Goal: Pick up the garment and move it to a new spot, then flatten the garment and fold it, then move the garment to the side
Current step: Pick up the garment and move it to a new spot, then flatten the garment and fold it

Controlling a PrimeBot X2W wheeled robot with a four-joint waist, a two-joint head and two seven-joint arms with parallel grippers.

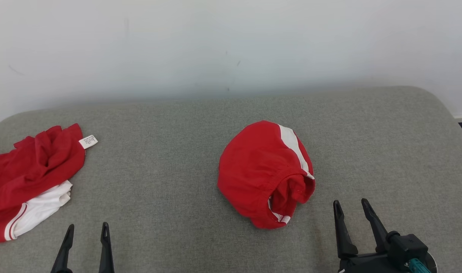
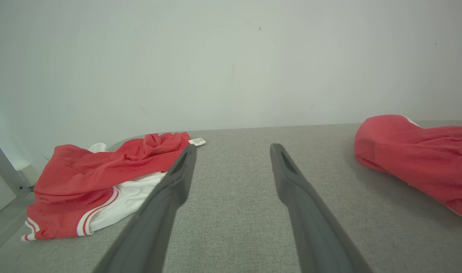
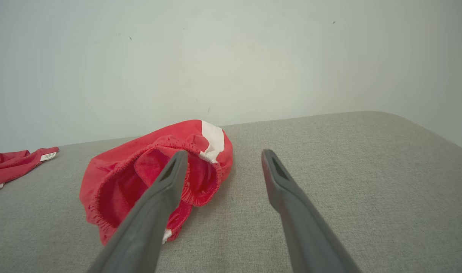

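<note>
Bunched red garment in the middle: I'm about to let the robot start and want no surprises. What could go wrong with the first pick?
1. The bunched red garment lies balled up, its elastic opening facing the open right gripper; a pinch there may catch one layer only, so it could lift as a clump.
2. A second red and white garment lies near the open left gripper; a new spot on that side could tangle the two.

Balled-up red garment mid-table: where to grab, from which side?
Pinch the elastic waistband rim of the red garment, probably with the open right gripper, coming from the near right. The opening gapes toward that side and its rim stands raised, unlike the smooth rounded back.
</note>
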